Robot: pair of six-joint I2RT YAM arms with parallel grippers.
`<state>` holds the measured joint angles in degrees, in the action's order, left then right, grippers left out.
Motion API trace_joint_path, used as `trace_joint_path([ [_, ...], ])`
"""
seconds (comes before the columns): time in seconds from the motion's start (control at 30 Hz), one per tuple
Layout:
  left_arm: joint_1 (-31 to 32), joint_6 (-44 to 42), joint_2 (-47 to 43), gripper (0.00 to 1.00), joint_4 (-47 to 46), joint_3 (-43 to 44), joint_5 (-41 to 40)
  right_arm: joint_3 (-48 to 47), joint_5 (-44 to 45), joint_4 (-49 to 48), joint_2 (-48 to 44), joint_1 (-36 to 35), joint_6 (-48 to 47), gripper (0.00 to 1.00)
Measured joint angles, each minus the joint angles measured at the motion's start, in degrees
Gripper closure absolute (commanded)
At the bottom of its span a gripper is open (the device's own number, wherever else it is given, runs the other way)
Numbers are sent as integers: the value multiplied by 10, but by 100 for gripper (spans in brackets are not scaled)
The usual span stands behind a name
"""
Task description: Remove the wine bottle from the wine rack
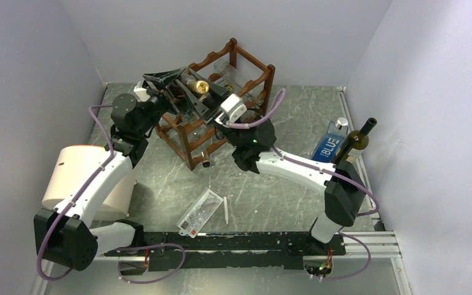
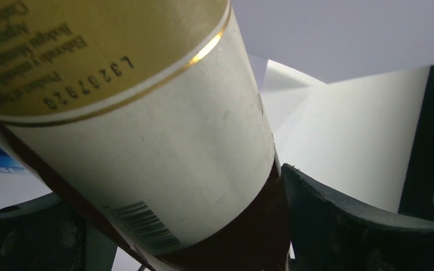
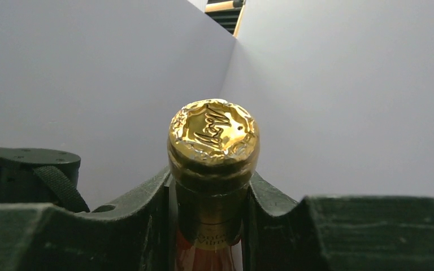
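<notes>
The left fingers [image 2: 344, 226] are clamped on the labelled body of the wine bottle [image 2: 164, 141], held tilted above the top tier of the wine rack [image 1: 271, 78] on the tabletop [image 1: 295, 117]. The right fingers [image 3: 294, 226] are clamped on its gold-foiled neck

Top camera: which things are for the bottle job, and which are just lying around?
For the job: wine bottle with the gold cap, wine rack, left jaws and right jaws shut on the bottle.
Lying about: blue water bottle, dark bottle, paper roll, flat packet, white stick.
</notes>
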<state>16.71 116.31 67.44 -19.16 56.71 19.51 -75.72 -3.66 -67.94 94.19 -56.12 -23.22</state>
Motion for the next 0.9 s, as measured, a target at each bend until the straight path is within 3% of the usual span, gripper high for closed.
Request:
trace_joint_path([
  [0.23, 17, 9, 7, 5, -142, -64, -7, 73, 54, -108, -16, 2, 15, 100],
  [0.53, 27, 5, 10, 5, -186, -73, 4, 76, 200, -167, -16, 10, 81, 100],
  [0.73, 30, -3, 11, 5, -230, -77, 27, 26, 237, -133, -12, 43, 109, 100],
  [0.9, 15, -22, -15, 5, -295, -77, 14, -56, 236, -14, 0, 92, 64, 100],
])
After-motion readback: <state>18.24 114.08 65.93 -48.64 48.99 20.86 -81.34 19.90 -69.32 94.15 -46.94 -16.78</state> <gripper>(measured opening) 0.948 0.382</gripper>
